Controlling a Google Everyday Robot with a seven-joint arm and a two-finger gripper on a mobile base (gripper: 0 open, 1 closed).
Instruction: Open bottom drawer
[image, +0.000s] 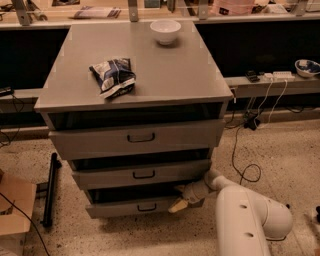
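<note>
The grey metal cabinet (135, 75) has three drawers, all standing slightly out. The bottom drawer (120, 207) is the lowest flat front, with a small dark loop handle (146, 207) at its centre. My gripper (179, 203) reaches in from the right on the white arm (250, 220). Its pale tips lie at the right end of the bottom drawer's front, to the right of the handle. The mid-sized drawer (140, 174) and the tall top drawer (137, 137) sit above it.
A blue and white snack bag (113, 75) and a white bowl (165, 31) lie on the cabinet top. A black bar (49, 187) and a cardboard box (14, 210) stand on the floor at left. Cables (245, 150) trail at right.
</note>
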